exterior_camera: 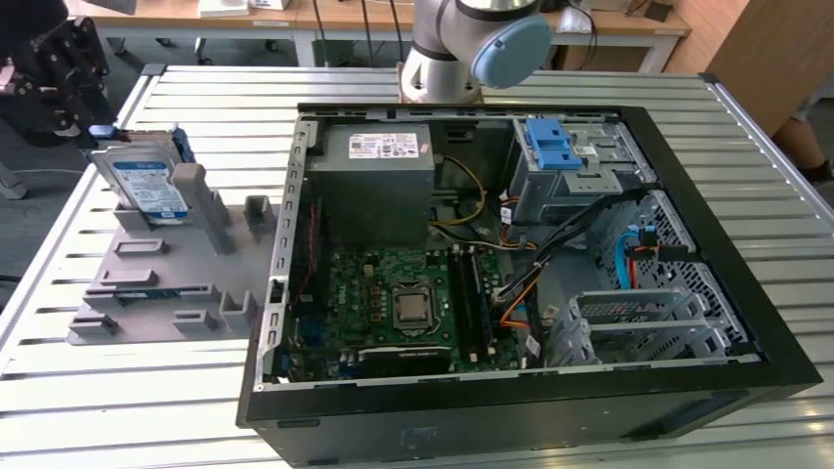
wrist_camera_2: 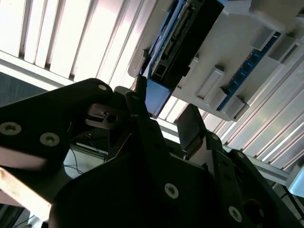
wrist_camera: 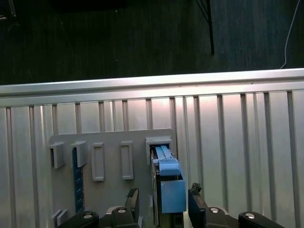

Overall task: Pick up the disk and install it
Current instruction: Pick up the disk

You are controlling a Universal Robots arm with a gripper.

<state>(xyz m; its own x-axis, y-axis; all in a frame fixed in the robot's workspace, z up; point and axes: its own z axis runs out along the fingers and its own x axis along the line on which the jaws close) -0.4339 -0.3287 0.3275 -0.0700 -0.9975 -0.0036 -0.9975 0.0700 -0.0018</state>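
Here the gripper (wrist_camera: 164, 194) is held open, its fingers (wrist_camera: 194, 199) set to either side of the disk (wrist_camera: 167, 167), with no contact evident. The disk is stood on edge between them in a slot of the grey holder (wrist_camera: 109, 142); the open computer case (exterior_camera: 521, 244) lies well apart. The pick-up is judged not yet in hand. A centred closing on the blue frame would be needed.

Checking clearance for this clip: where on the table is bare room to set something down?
Bare table slats lie between the grey holder and the exterior view's lower left edge, and behind the computer case. Crowded: inside the case, and at the disk, which the open gripper straddles.
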